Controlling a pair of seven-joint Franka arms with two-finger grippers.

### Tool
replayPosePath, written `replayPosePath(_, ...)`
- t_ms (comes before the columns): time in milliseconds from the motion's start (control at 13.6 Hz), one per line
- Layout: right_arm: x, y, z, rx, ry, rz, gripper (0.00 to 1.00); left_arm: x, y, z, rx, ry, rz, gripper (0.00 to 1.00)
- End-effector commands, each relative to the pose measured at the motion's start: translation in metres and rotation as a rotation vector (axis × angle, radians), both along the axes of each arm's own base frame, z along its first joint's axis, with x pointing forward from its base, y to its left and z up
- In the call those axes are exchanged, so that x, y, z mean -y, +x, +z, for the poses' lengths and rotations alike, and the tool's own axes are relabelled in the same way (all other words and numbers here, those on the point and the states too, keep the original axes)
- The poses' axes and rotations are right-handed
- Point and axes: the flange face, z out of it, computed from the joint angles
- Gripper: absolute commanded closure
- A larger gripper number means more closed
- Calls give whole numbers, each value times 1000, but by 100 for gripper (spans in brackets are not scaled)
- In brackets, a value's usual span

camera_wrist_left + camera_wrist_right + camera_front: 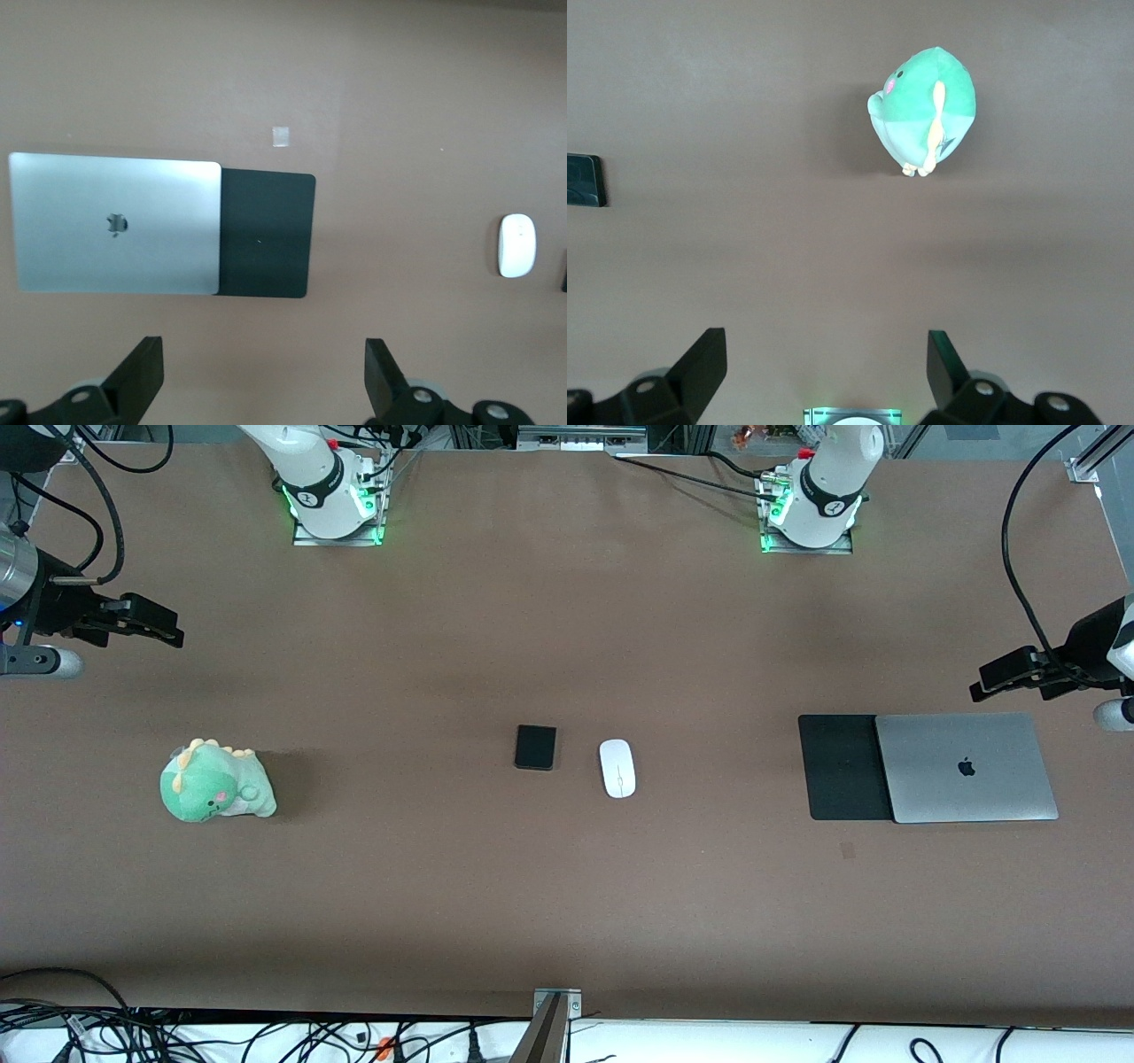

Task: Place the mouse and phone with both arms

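The front view is showing phone [536, 747] and mouse [617, 768] lying side by side, apart. Left hand [264, 376] and right hand [824, 372] are both hanging wide open, gripping nothing.

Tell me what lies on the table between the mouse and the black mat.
Nothing: in the front view only bare brown table separates the mouse from the black mat.

The phone [536, 747] and the mouse [617, 768] lie side by side at mid desk [567, 903], a narrow strip of bare surface between them, with open brown surface all round the pair. Toward the right arm's end sits a green plush dinosaur [215, 781], well apart. Toward the left arm's end a closed laptop [966, 767] overlaps a black mat [842, 767]. Both end effectors, left [1005, 676] and right [146, 623], hang spread wide over the desk's ends.
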Motion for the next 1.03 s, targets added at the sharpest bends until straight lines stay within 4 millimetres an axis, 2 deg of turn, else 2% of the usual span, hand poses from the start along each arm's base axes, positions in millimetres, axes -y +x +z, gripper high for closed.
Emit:
replayPosePath(0,2,0,4,4,19,-7,0,4,3,0,-15,-28,12,0)
replayPosePath(147,1,0,4,4,19,-4,0,15,9,-18,-44,-53,17,0)
replayPosePath(294,0,0,4,6,20,-2,0,43,22,-39,-53,-105,35,0)
replayPosePath(440,0,0,4,4,20,-2,0,91,38,-70,-70,-113,80,0)
replayPosePath(734,2,0,4,6,20,-5,0,206,59,-144,-58,-118,144,0)
replayPosePath(954,3,2,1,1,20,-5,0,289,53,-195,-40,-80,161,0)
